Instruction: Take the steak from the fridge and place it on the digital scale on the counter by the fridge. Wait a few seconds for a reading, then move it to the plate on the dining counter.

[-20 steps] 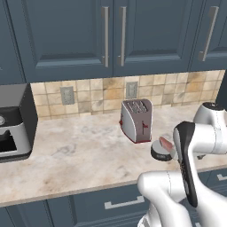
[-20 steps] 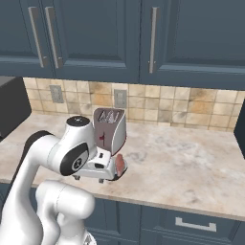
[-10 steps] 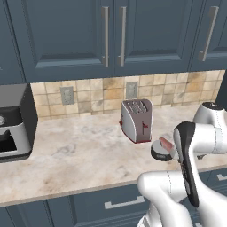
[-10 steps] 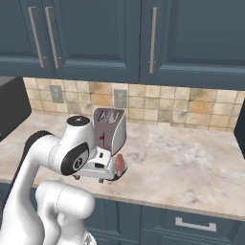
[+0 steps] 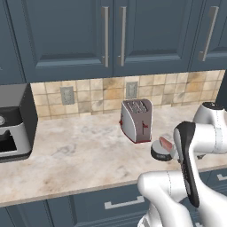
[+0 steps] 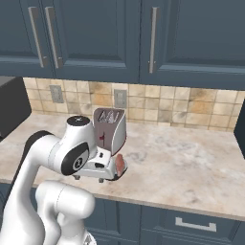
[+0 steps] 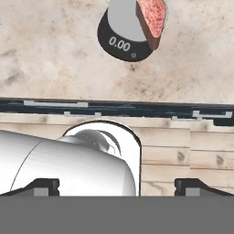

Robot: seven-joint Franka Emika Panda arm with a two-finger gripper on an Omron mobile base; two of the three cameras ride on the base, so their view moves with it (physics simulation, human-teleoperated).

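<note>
The steak (image 7: 151, 17), a reddish slab with a darker edge, lies on the digital scale (image 7: 123, 34) and overhangs one side of it. The scale's display reads 0.00. It stands near the front edge of the counter (image 5: 80, 150), just right of the toaster, where the steak (image 5: 166, 143) rests on the scale (image 5: 158, 152). My gripper (image 7: 119, 185) is open and holds nothing. It hangs back over the counter's front edge, well apart from the scale. In the right base view the hand partly covers the scale and the steak (image 6: 120, 165) shows beside it. The fridge, the plate and the dining counter are out of view.
A silver toaster (image 5: 136, 119) stands just behind the scale, also toaster (image 6: 110, 128). A black appliance (image 5: 12, 126) sits at the counter's left end. Navy wall cabinets (image 5: 111, 35) hang above a tiled backsplash. Drawers (image 6: 191, 222) run below the counter edge.
</note>
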